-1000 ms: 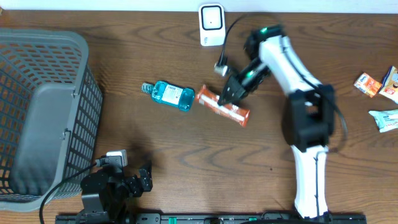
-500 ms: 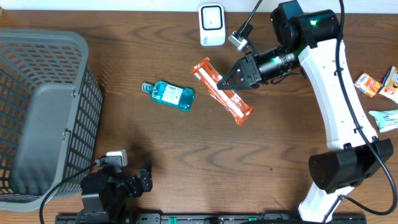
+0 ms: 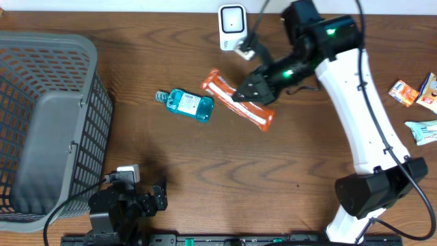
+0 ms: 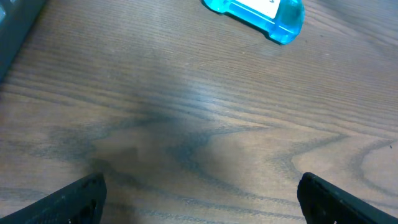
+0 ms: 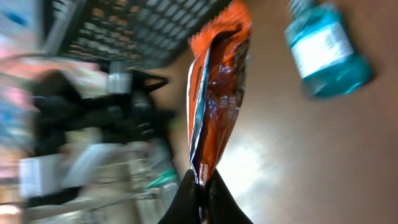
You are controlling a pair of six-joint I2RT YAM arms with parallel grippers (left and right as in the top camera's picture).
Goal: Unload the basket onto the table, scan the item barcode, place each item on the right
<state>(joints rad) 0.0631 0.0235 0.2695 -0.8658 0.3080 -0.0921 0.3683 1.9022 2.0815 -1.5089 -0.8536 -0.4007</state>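
Packet (image 3: 217, 87) edge (in right tool (image 3: 239, 95)) near bottle (image 3: 191, 105).

Since a second ago, we see that the right gripper (image 3: 239, 95) has lifted the orange packet (image 3: 217, 87) off the surface, where it lay at 3 o'clock of the blue bottle (image 3: 190, 104). The right arm (image 3: 355, 102) has unfolded from a bunched pose into a long reach toward 12 o'clock. Over the last half second the packet has swung toward 9 o'clock and lies flatter, its upper end now at 7 o'clock of the white scanner (image 3: 232, 26).
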